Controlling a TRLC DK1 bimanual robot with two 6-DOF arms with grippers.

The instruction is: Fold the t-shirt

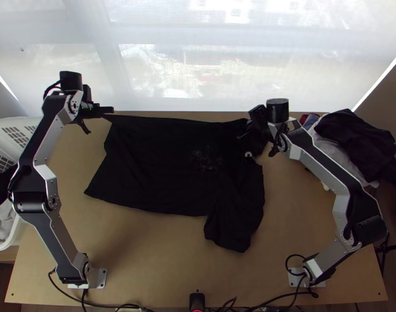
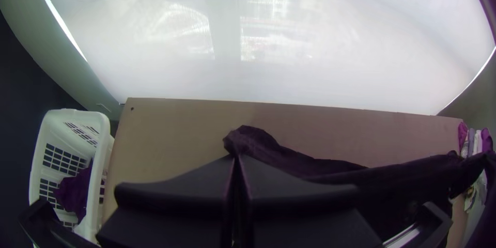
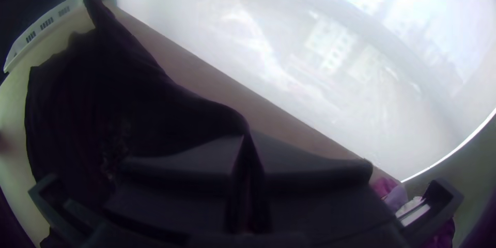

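Observation:
In the top view my left gripper (image 1: 105,110) is at the upper left, shut on a corner of the black t-shirt (image 1: 151,161). My right gripper (image 1: 248,125) holds the shirt's far edge at the right. Between them that edge runs nearly straight; the body lies spread over the table with a few wrinkles, and a sleeve part hangs toward the near side. In the left wrist view the left gripper (image 2: 236,158) pinches the shirt (image 2: 320,168). In the right wrist view the right gripper (image 3: 247,137) is closed on the shirt (image 3: 134,108), its cloth stretching away from the fingertips.
A white laundry basket (image 1: 10,236) with clothes stands off the table's left side. A pile of dark and light clothes (image 1: 354,140) lies at the far right. Bare wood of the table (image 1: 161,255) shows on the near side, with cables along its front edge.

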